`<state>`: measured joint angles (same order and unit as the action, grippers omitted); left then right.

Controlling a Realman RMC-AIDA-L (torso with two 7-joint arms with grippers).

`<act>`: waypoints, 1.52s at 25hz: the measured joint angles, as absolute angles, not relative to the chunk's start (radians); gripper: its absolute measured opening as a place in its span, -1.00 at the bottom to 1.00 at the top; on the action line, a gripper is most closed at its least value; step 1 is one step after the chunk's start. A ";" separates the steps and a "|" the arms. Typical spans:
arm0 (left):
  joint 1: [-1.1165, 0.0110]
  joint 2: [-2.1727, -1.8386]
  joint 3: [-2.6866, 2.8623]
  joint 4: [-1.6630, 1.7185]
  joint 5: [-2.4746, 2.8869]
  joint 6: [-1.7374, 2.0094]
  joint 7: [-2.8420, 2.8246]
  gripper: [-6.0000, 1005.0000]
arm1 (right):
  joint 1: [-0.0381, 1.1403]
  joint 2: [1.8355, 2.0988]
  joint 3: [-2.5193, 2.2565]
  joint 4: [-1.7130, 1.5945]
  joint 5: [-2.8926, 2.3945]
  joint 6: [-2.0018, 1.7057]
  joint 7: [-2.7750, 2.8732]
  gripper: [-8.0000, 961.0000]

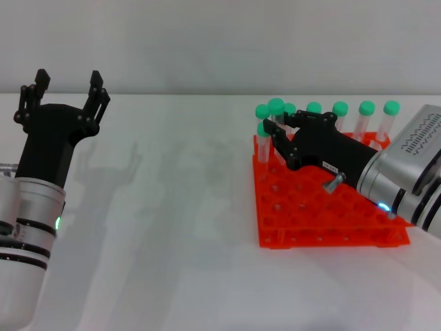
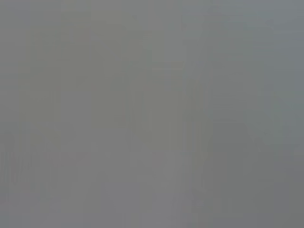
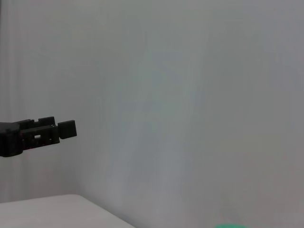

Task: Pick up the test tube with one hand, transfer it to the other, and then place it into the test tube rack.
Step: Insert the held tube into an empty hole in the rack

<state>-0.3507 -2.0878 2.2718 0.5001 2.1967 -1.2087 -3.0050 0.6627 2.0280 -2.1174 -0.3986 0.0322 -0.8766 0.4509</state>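
right gripper [image 1: 272, 134] right of centre, clenched on a green-capped test tube [image 1: 262, 141] at the orange rack's [image 1: 324, 221] back left corner, left gripper [image 1: 65, 93] upper left, released, empty

Bright even light, soft shadows, no glare
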 joint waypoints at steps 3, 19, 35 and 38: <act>-0.351 -2.088 2.272 0.500 2.197 -1.209 -3.005 0.66 | 0.661 2.028 -2.118 -0.399 0.033 -0.876 0.451 -0.54; -0.351 -2.086 2.273 0.500 2.197 -1.209 -3.005 0.66 | 0.650 2.028 -2.128 -0.393 0.034 -0.865 0.453 -0.54; -0.352 -2.085 2.273 0.500 2.197 -1.208 -3.004 0.66 | 0.644 2.028 -2.122 -0.391 0.097 -0.925 0.442 -0.54; -0.354 -2.085 2.273 0.500 2.199 -1.208 -3.004 0.66 | 0.648 2.028 -2.124 -0.390 0.098 -0.919 0.437 -0.53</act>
